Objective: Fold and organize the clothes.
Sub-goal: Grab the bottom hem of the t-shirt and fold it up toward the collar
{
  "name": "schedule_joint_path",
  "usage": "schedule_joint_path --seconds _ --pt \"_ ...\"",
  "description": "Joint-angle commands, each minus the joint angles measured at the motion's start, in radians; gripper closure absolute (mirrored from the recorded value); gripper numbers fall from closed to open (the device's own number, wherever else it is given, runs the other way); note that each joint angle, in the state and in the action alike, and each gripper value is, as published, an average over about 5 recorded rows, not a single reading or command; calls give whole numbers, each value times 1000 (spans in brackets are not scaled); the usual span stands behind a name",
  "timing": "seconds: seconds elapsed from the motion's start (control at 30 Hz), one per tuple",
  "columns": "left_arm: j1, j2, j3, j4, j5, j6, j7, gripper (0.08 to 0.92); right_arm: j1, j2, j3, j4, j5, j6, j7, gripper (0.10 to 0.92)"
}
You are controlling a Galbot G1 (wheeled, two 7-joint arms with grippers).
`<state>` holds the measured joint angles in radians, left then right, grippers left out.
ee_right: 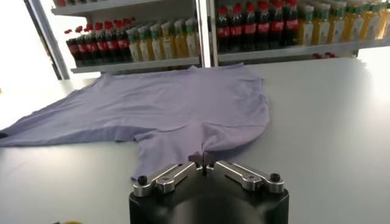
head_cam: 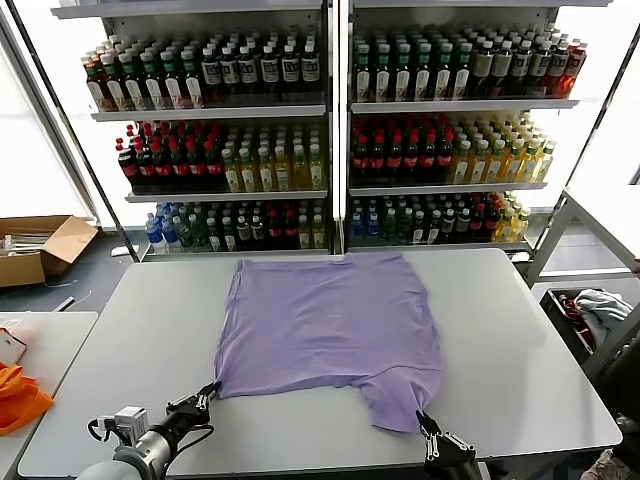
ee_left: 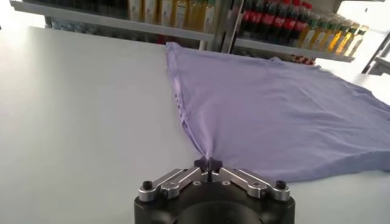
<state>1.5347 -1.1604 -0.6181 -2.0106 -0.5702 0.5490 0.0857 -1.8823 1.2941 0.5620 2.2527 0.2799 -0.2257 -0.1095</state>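
A plain lavender T-shirt lies spread flat on the white table. My left gripper is shut on the shirt's near left corner at the table's front; the left wrist view shows the cloth pinched between the closed fingertips. My right gripper is shut on the edge of the sleeve that sticks out at the shirt's near right; the right wrist view shows the sleeve pinched at the fingertips. No printed side shows.
Shelves of bottled drinks stand behind the table. A cardboard box sits on the floor at the far left. A lower side table with an orange item is at the left. A bin with clothes is at the right.
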Motion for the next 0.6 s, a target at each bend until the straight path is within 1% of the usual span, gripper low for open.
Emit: schedule_joint_path --seconds 0.03,0.3,0.4,0.5,0.6 --pt "142 -21 -81 -190 36 -2 -14 914 -138 -20 47 103 9 32 -30 915" --pt "252 -4 -146 -288 59 29 -26 914 -230 -17 59 159 6 56 -40 915" --pt "287 6 -168 -304 70 30 -21 914 -239 -25 62 164 11 73 -46 915" --pt "280 16 -181 -303 68 30 -17 915 -205 -30 55 144 23 86 -40 915" --pt "235 32 -182 -299 51 30 -21 916 -131 -29 36 131 50 85 -17 915"
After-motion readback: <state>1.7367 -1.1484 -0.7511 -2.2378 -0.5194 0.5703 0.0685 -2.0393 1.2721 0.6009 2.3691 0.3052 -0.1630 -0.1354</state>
